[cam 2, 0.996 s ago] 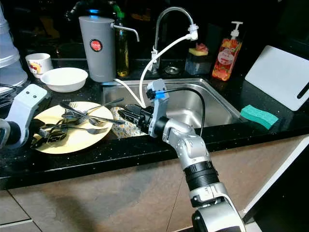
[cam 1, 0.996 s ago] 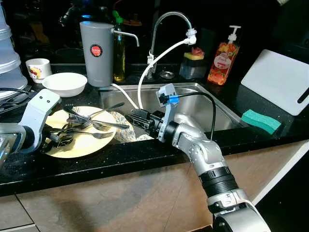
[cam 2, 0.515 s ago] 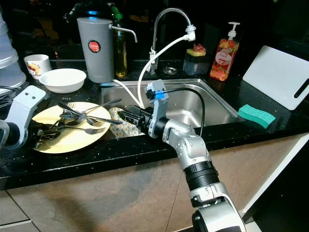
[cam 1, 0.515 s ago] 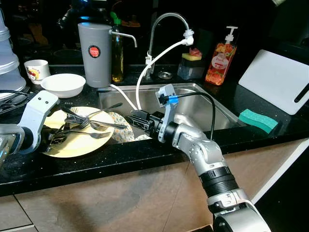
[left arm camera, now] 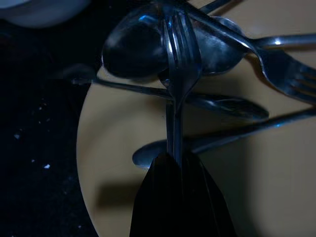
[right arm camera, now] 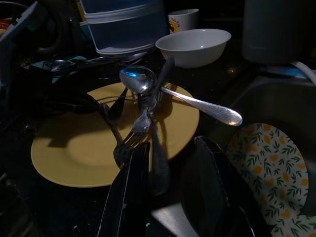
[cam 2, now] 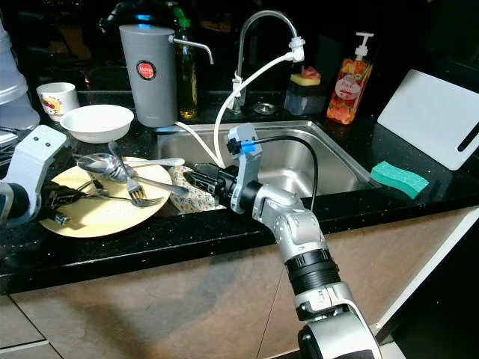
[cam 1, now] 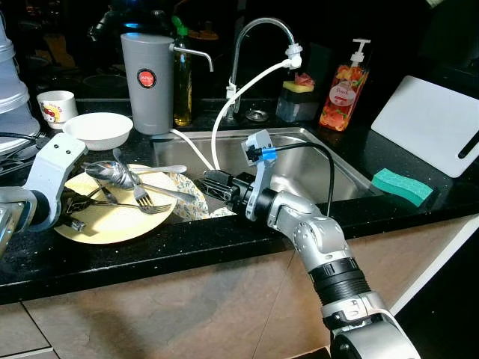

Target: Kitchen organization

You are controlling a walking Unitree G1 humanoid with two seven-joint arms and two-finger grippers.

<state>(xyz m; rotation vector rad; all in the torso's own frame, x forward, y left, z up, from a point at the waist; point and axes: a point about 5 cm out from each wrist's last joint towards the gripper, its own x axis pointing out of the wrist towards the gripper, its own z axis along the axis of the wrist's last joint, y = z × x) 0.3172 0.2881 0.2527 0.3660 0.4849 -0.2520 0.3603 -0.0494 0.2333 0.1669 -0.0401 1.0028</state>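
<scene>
A yellow plate (cam 1: 112, 224) on the black counter left of the sink carries a pile of forks and spoons. A large spoon (cam 1: 105, 172) lies on top, its bowl turned up. My left gripper (left arm camera: 174, 158) is at the plate's left edge (cam 1: 71, 213), shut on the handle of a fork (left arm camera: 180, 49) whose tines rest over the spoon's bowl. My right gripper (cam 1: 212, 182) reaches across the sink's left edge toward the plate and stands open (right arm camera: 170, 145), low beside the plate's rim. A leaf-patterned plate (cam 1: 191, 202) lies below it in the sink.
Behind the yellow plate stand a white bowl (cam 1: 97, 129), a mug (cam 1: 56, 107) and a grey filter jug (cam 1: 148, 82). The tap (cam 1: 258, 34) with a white hose arches over the sink (cam 1: 344, 168). A soap bottle (cam 1: 335, 86), green sponge (cam 1: 403, 185) and white board (cam 1: 426, 123) sit right.
The cutlery pile has been stirred: the big spoon now lies on top with its bowl up, and my left gripper has drawn back to the left. The right arm has held still.
</scene>
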